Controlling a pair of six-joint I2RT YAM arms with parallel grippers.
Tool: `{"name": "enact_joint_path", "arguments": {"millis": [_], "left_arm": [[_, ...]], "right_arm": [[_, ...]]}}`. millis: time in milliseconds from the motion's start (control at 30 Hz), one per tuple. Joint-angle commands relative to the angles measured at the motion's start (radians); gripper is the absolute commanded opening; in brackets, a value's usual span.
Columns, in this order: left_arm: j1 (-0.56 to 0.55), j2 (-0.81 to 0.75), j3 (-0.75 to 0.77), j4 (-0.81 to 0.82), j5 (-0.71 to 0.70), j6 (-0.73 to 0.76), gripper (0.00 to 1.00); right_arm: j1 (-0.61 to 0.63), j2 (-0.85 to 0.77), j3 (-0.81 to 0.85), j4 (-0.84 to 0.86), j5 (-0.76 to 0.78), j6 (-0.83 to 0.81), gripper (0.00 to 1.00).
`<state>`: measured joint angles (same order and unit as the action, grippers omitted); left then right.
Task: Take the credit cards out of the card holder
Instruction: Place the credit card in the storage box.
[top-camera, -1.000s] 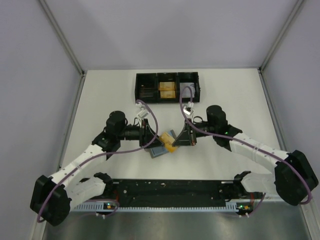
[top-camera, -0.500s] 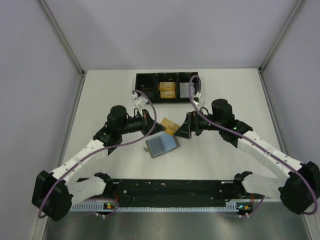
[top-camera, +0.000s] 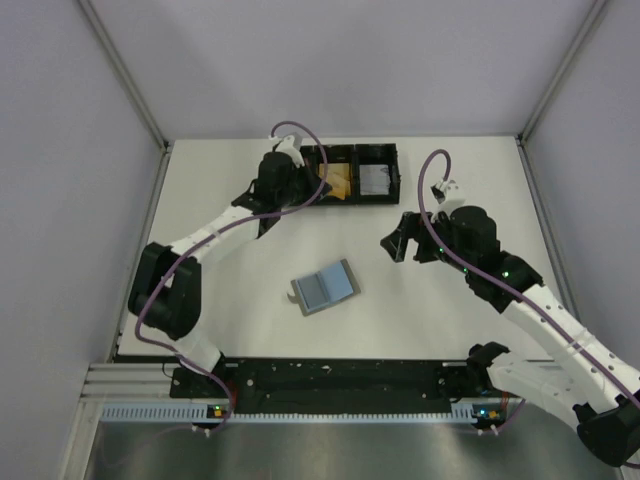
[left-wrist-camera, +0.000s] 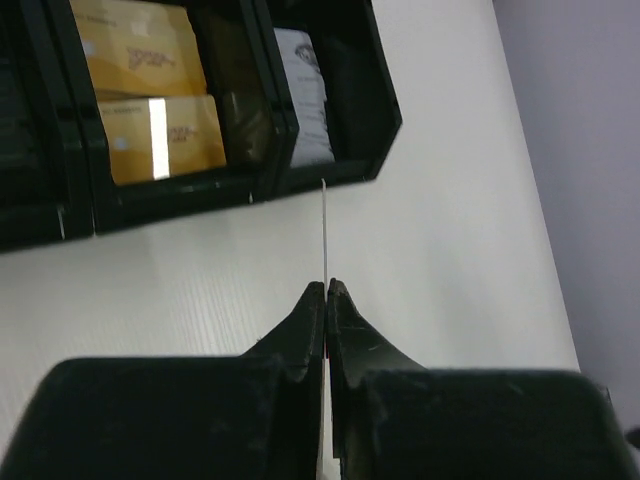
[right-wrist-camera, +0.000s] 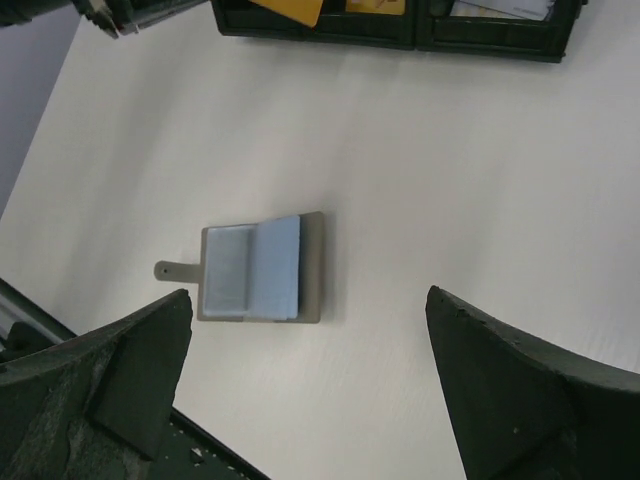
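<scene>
From above, we see the left pincer reaching the black tray at the counter's far edge. The right pincer hovers wide open, right of centre. The card holder lies open near the counter's middle.

At the left wrist, the jaws are clamped on a credit card seen edge-on, its tip just short of the tray's front wall. We would carry it fully over a compartment before letting go.

The right wrist shows the holder's blue inside, its tab pointing left, with nothing touching it.
</scene>
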<state>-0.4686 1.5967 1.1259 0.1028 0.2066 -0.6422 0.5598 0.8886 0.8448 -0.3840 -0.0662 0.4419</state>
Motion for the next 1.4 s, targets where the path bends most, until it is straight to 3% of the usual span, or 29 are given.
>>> {"name": "enact_joint_path", "arguments": {"millis": [0,233,467,633,767,967,1167,1200,1367], "left_arm": [[0.019,0.185,0.222,-0.026,-0.081,0.007,0.0],[0.048,0.457,0.5,-0.169,-0.105,0.024,0.0],[0.05,0.575,0.598,-0.209,-0.059,0.024,0.0],[0.048,0.598,0.603,-0.178,-0.007,0.021,0.09],[0.048,0.603,0.609,-0.166,0.001,0.006,0.23],[0.048,0.566,0.621,-0.244,-0.076,0.025,0.57],[0.047,0.455,0.583,-0.298,-0.15,0.093,0.74],[0.047,0.431,0.572,-0.301,-0.157,0.102,0.83],[0.039,0.252,0.457,-0.316,-0.197,0.142,0.83]], "right_arm": [[-0.006,-0.027,-0.015,-0.021,0.118,-0.032,0.98],[-0.006,-0.016,-0.036,-0.019,0.135,-0.046,0.98],[-0.006,-0.011,-0.046,-0.01,0.14,-0.057,0.98],[-0.005,-0.007,-0.05,-0.006,0.134,-0.058,0.98],[-0.006,-0.004,-0.052,-0.004,0.118,-0.055,0.98],[-0.006,-0.019,-0.044,-0.009,0.094,-0.034,0.98],[-0.006,-0.017,-0.033,-0.01,0.069,-0.015,0.98],[-0.005,-0.016,-0.032,-0.012,0.045,-0.019,0.98],[-0.005,0.029,-0.021,-0.01,-0.015,-0.034,0.98]]}}
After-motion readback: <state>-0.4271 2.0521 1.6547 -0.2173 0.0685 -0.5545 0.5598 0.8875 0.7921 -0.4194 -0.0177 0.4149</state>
